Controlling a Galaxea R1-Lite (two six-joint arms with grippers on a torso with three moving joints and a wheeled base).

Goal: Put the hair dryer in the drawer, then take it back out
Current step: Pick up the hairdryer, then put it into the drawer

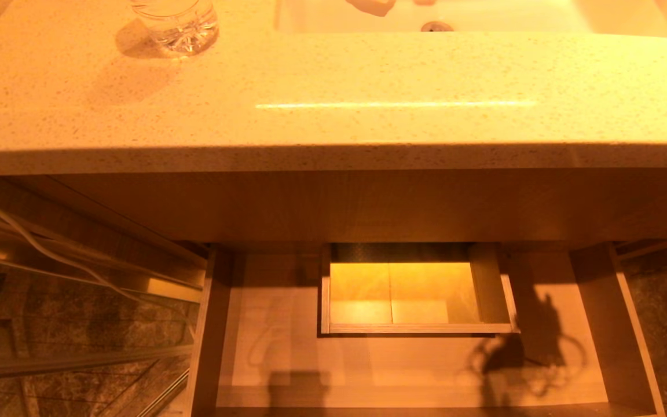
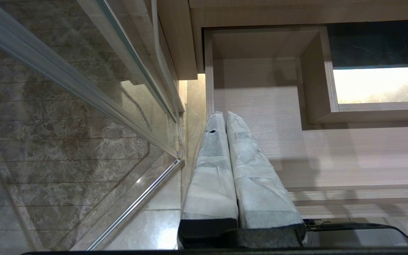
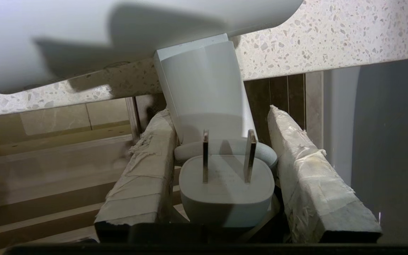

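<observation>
Right gripper (image 3: 221, 117): fingers (image 3: 143, 166) clamped on white hair dryer (image 3: 204, 81), plug (image 3: 227, 187) between.
Left gripper (image 2: 224, 115): fingers pressed together, empty.
Drawer (image 1: 600, 324): open.

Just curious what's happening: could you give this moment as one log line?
right pincer: grips hair dryer, beside countertop | left pincer: shut, idle | drawer: open, no dryer inside
</observation>
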